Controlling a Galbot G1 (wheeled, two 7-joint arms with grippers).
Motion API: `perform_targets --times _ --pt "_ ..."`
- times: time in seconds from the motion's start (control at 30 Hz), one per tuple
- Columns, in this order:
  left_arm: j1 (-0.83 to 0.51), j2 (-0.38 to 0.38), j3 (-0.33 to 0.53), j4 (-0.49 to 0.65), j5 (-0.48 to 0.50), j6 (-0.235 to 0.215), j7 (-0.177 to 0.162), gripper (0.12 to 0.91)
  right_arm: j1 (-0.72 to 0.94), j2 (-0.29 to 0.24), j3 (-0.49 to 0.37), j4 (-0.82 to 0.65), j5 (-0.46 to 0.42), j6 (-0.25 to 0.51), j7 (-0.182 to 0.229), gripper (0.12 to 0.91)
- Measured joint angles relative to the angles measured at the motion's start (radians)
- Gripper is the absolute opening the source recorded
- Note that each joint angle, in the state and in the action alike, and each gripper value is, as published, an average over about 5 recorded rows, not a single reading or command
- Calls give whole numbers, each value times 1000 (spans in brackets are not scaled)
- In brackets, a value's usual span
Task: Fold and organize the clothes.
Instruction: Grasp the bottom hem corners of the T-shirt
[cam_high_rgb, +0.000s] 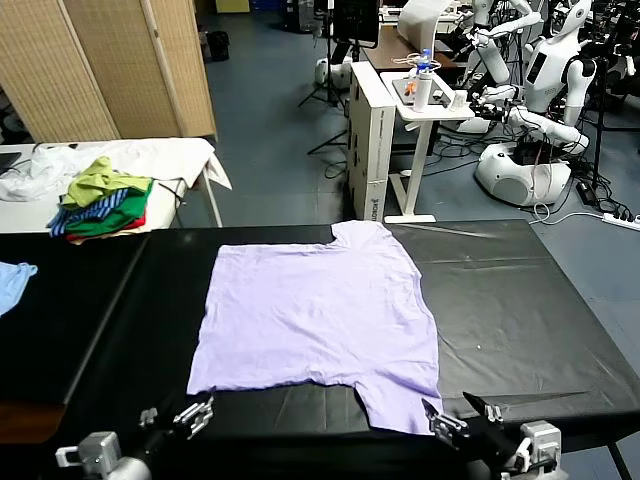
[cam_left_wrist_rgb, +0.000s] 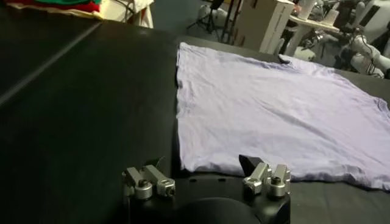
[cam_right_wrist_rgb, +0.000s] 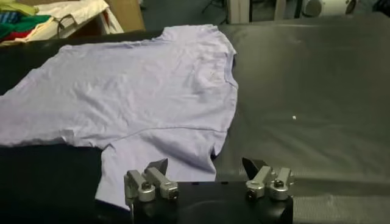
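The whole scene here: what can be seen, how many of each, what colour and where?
T-shirt: one, pale lavender, spread flat mid-table.
Table: one, black, in front of the robot.
Clothes pile: one, green, striped and red, on a white table beyond, to the left.
Blue garment: one, light blue, at the table's left edge.
Screen: one, tan, behind left.
Other robots: several, white, behind right.
Left gripper: open, near the shirt's near left corner.
Right gripper: open, by the near sleeve.

Even overhead light; soft glare streaks across glossy black table cover (cam_high_rgb: 520, 300); shadows faint; wrist views dimmer, slightly soft.
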Motion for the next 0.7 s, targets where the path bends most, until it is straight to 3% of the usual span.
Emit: perform_targets --times 0.17,0.27,0.37,0.43,0.53,0.63,0.7 --pt "-16 -1 2 17 0 0 -12 907 18 5 -13 -22 -2 0 0 896" --pt "-22 -4 5 30 0 -1 -16 907 27 9 -21 -36 -6 -1 -2 850" --pt "-23 -8 8 38 1 -2 -17 905 33 11 -26 -45 -8 -1 -6 713" --pt "-22 -11 8 41 2 -2 -18 892 34 11 -27 -48 -9 0 -11 580" --pt "-19 -14 10 43 6 -2 -20 788 34 10 -27 -50 -10 1 -18 389" --pt "-16 -17 11 43 10 -2 -21 605 31 10 -27 -48 -11 2 -22 219" --pt "-15 -18 11 43 11 -2 -22 471 25 10 -25 -40 -11 3 -23 161"
